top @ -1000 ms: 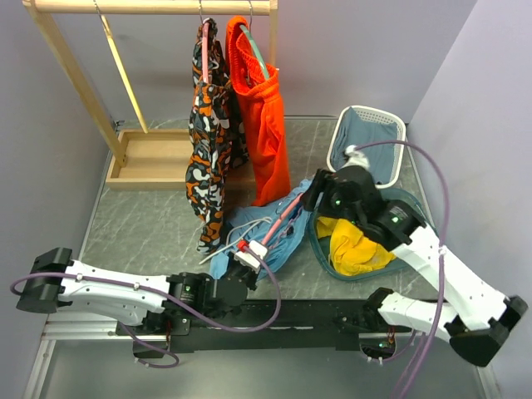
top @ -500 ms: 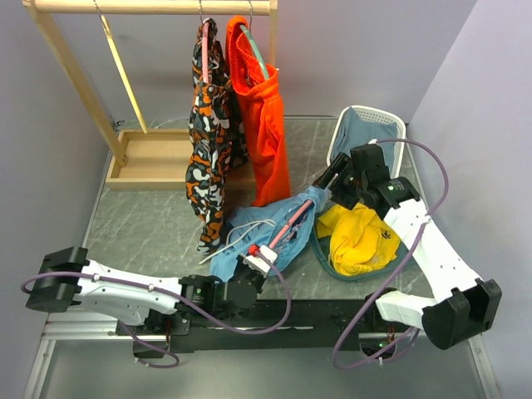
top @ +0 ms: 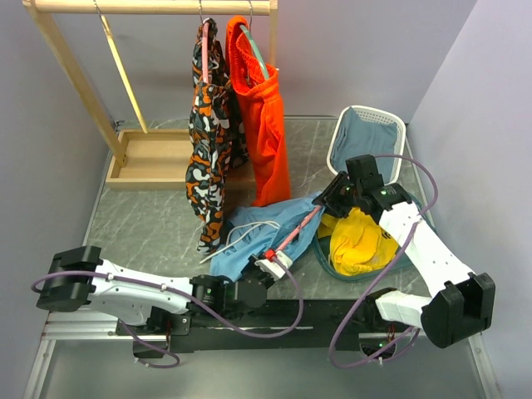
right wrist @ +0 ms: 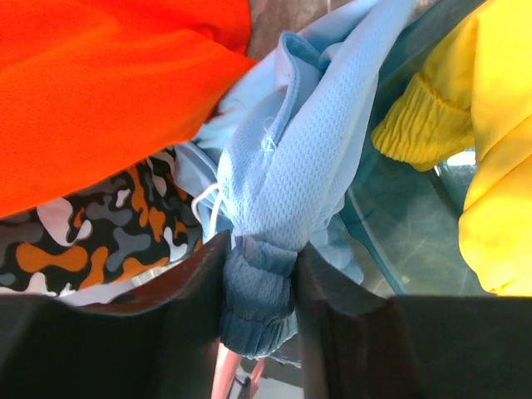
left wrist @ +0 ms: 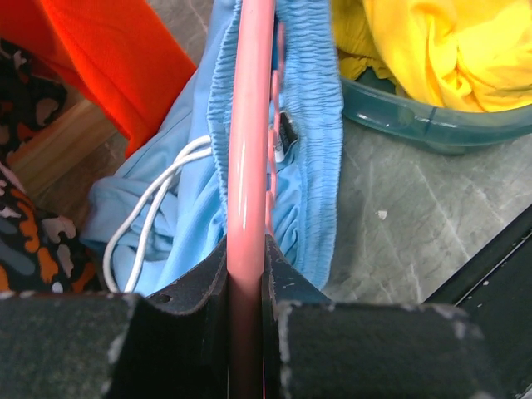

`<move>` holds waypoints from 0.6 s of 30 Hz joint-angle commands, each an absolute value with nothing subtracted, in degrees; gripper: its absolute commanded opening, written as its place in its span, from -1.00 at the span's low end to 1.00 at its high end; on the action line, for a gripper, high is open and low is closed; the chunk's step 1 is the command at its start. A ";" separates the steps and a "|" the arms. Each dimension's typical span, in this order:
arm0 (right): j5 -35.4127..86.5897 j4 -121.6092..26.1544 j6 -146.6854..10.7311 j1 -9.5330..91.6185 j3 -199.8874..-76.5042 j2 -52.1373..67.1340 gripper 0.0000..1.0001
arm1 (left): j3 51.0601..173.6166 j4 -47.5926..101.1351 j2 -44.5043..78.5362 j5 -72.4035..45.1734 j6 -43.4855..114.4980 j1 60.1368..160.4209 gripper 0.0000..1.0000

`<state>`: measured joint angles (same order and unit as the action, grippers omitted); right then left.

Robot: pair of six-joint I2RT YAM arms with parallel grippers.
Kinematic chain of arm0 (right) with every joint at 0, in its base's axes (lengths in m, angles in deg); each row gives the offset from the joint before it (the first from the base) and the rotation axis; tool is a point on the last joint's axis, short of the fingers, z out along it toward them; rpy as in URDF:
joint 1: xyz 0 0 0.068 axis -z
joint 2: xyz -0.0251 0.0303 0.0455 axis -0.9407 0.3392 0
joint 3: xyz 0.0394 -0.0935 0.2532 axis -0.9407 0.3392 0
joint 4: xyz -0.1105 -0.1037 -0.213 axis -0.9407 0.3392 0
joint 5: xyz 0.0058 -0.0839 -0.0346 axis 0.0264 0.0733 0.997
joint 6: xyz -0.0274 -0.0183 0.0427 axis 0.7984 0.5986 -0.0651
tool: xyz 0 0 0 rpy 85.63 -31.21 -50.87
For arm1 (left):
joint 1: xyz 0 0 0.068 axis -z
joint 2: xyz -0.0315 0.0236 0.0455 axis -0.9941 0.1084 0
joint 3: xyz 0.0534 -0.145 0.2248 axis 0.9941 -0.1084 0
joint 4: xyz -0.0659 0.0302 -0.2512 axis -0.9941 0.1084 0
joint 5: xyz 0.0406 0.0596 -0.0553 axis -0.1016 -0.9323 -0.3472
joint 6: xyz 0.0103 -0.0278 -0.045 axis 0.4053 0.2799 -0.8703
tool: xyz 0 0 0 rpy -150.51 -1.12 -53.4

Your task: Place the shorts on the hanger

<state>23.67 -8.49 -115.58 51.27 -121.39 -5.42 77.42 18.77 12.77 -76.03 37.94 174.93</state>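
Near edge: clamping pink hanger (left wrist: pixel 249 125) bar tight with left gripper (left wrist: pixel 247 274). Beyond: shorts (left wrist: pixel 312 158) bunched along that bar, beside teal tub (left wrist: pixel 416 125). Farther: closing right gripper on gathered shorts fabric.

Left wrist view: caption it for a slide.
Left gripper shut on the pink hanger, which lies along the blue shorts.

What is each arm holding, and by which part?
Left gripper: jaws clamp the hanger on its bar. Right gripper: jaws are closing on the shorts at a bunched edge.
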 commanded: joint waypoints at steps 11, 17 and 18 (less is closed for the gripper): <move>21.28 -10.79 -112.75 51.19 -120.31 -6.79 -1.00 | 86.66 23.50 7.01 -62.24 26.18 170.79 0.23; 18.38 -13.69 -111.35 51.27 -121.10 -6.52 -1.00 | 89.38 40.10 -2.39 -61.69 16.87 170.27 0.44; 17.77 -14.13 -110.65 51.27 -121.27 -6.87 -1.00 | 90.35 43.00 -3.27 -62.04 12.41 169.57 0.40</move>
<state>21.20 -9.93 -113.54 51.56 -120.27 -5.44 86.28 31.68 1.66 -62.32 23.99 170.87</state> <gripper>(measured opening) 0.259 0.719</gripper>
